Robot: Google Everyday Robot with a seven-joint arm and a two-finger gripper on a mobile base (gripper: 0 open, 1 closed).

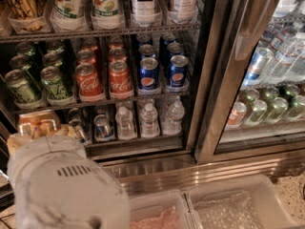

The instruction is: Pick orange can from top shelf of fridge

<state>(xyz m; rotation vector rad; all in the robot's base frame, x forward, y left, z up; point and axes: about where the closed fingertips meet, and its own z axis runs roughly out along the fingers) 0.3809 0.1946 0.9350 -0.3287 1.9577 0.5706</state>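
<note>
Orange-gold with dark scribble, the orange can (23, 3) stands in a clear tray at the far left of the top shelf (143, 29) of the fridge (209, 80), just beside the 7UP cans (69, 4). My gripper (39, 124) sits low on the left, before the bottom rack and well below that can. It is clenched. My pale arm (66, 185) bulks beneath it. On the middle rack stand green cans (21, 85), Coca-Cola cans (89, 80) and Pepsi cans (149, 73). White bins (274, 199) lie below the steel base.
</note>
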